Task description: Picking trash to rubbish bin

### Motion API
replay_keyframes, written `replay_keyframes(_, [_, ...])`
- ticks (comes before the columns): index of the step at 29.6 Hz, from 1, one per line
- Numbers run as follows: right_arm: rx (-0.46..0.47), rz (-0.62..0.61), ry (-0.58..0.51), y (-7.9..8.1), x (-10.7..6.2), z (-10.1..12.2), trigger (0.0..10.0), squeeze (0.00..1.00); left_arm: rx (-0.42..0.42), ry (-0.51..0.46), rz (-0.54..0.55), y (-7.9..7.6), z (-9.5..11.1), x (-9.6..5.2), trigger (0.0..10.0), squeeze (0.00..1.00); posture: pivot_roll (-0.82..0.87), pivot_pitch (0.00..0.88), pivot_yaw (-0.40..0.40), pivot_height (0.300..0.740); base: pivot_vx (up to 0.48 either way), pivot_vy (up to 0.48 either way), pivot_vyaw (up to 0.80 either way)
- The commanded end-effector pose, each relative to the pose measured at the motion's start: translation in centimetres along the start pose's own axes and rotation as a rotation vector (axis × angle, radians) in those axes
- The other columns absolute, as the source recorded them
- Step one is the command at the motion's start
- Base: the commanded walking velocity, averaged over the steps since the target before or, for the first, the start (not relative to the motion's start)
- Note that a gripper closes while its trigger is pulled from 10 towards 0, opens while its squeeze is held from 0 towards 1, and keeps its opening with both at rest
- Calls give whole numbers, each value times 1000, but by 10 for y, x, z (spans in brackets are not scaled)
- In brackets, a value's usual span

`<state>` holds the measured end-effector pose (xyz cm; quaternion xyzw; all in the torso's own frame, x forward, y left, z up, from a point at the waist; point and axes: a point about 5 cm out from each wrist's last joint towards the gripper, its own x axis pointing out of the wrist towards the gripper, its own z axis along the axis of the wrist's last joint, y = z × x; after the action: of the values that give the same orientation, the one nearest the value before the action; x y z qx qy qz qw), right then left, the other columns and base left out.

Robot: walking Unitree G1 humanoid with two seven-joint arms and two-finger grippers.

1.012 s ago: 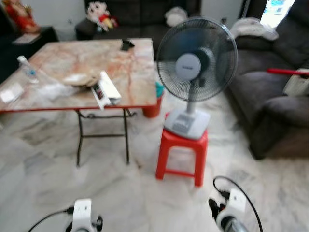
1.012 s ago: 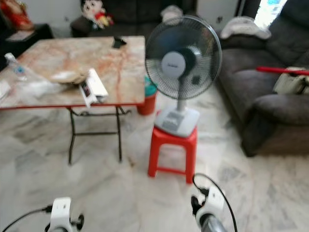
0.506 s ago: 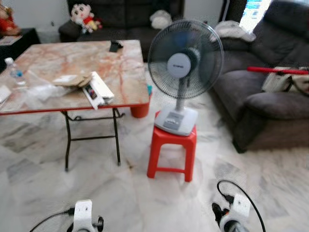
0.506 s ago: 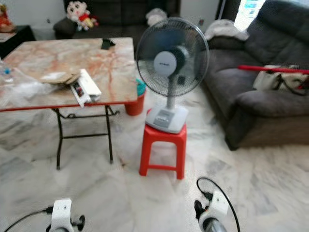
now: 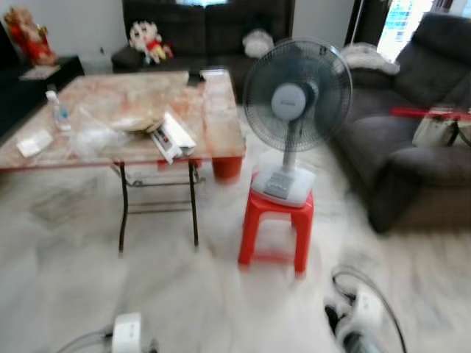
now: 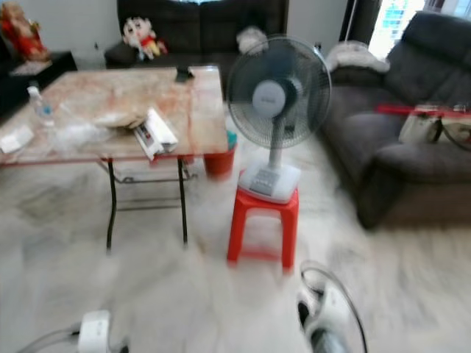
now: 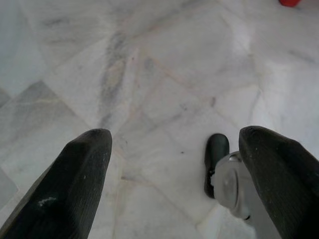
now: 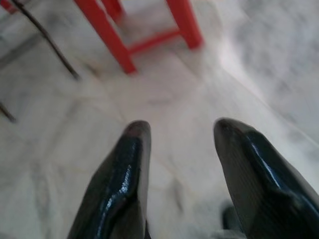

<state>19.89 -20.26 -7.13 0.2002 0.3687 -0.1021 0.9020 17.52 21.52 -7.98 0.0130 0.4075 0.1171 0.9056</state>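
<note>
Hanging low over marble floor: left gripper, right gripper, both spread wide, empty | white box on folding table's front edge | blurry

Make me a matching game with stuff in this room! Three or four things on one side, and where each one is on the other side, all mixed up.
Things:
1. fan
2. water bottle
3. doll
4. red bucket

Places:
A. on the dark sofa at the back
B. on the floor beside the table
C. on the red stool
D. on the marble-pattern table

Pairs: 1-C, 2-D, 3-A, 4-B
</note>
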Motion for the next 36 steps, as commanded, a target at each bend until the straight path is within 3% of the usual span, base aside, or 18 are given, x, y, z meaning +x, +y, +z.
replay_keyframes(1, [-9,-7,-8,-4,0,5,10000,0,-13,-7,-11,-7,3,1,10000,0,24,0,2,740,0,0,0])
replay_keyframes(25, [-64,6,-7,-1,2,10,10000,0,-30,3,-12,-10,4,1,10000,0,31,0,-8,740,0,0,40])
replay_keyframes(36, [-37,1,-5,-2,1,7,10000,0,-32,10,-11,-10,2,1,10000,0,31,0,-11,740,0,76,106])
